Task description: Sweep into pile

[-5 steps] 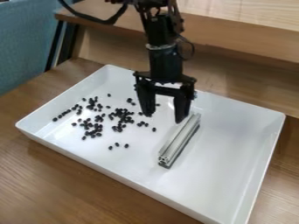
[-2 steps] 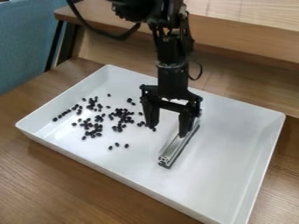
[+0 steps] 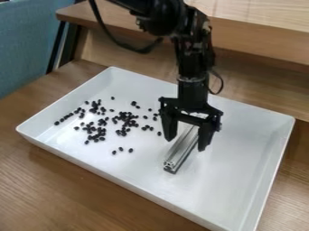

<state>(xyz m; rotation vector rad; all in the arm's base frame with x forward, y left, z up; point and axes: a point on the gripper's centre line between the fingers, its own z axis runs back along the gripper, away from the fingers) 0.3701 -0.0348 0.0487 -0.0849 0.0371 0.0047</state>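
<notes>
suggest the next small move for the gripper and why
Probably lower the gripper a little, then close it: its open fingers appear to straddle the metal bar, which could serve to sweep the black beans scattered over the white tray.

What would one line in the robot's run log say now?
Hand: open, over metal bar | Bar: lying in white tray | Small black beans: scattered, not one pile

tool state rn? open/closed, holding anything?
Black two-finger tool: open, holding nothing, fingers apart on either side of the long silver metal bar in the white rectangular tray.
</notes>
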